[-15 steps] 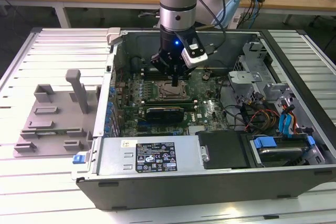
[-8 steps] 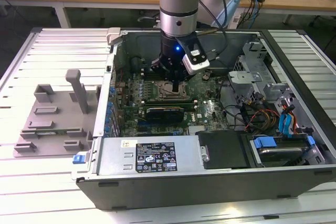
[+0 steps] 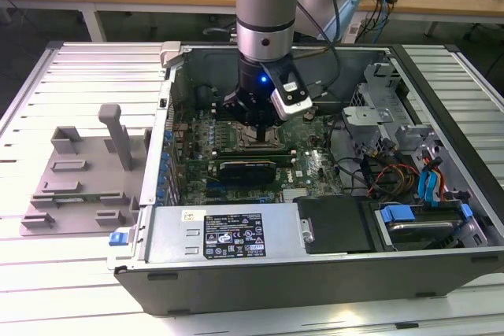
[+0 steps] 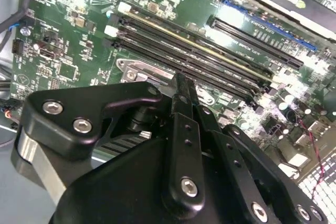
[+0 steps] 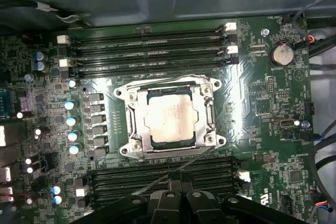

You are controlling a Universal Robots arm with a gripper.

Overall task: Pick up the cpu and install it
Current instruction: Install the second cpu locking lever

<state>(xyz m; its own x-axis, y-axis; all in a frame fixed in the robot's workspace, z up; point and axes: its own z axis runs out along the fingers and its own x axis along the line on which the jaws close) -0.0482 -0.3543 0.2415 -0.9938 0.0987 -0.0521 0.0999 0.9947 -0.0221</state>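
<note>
The cpu [image 5: 169, 120] lies flat inside the socket frame [image 5: 134, 129] on the motherboard [image 5: 273, 108], its silver top facing up and its four edges running parallel with the frame's inner edges. A thin dark margin shows between chip and frame on the sides that can be seen; it appears seated, though whether it is fully down is hard to judge. Memory slots [image 5: 147, 51] run along one side of the socket frame and a second bank [image 5: 163, 174] along the opposite side, both close to it, with a row of capacitors [image 5: 71, 121] beside a third side.

The gripper [image 3: 258, 120] hangs directly over the socket frame inside the open computer case [image 3: 315, 273], holding nothing; its fingers are together. In both wrist views its black linkage [image 4: 181, 145] stands clear of the board. The case wall [image 3: 165, 131] lies well off from the socket frame, and the grey fixture tray [image 3: 79, 186] sits outside beyond that wall.
</note>
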